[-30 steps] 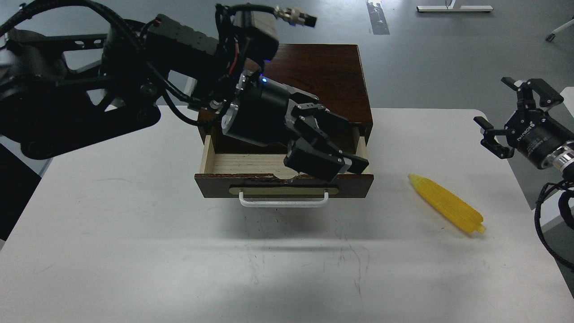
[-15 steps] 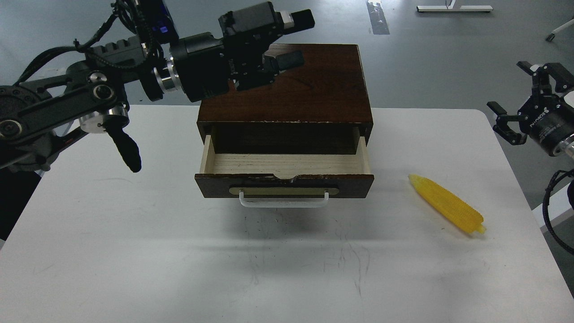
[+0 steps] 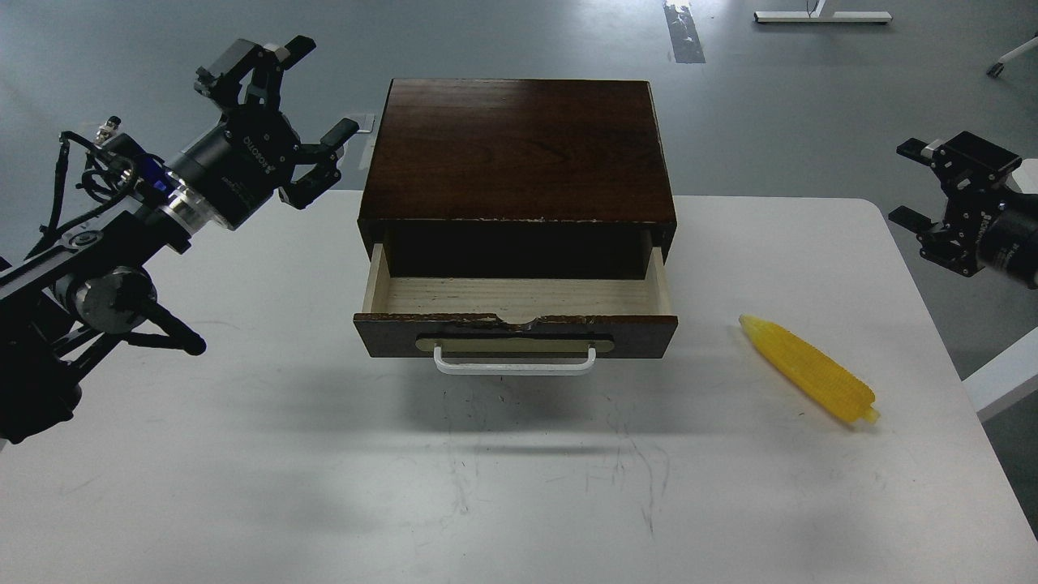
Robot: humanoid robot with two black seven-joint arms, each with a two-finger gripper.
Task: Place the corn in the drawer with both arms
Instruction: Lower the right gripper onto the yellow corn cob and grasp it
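The yellow corn [image 3: 808, 369] lies on the white table, right of the drawer, pointed tip toward the far left. The drawer [image 3: 516, 312] of the dark brown wooden box [image 3: 519, 150] is pulled open and its pale wood interior is empty; a white bar handle [image 3: 514, 362] is on its chipped front. My left gripper [image 3: 280, 97] is open and empty, raised at the far left of the box. My right gripper [image 3: 941, 191] is open and empty at the right edge, above and beyond the corn.
The white table [image 3: 243, 454] has rounded far corners and its right edge runs just past the corn. Grey floor lies beyond the table. My left arm's joints [image 3: 97, 300] hang over the table's left side.
My left gripper has pulled back from over the open drawer, to the far left of the box. My right gripper drifted slightly right. The corn and drawer have not moved.
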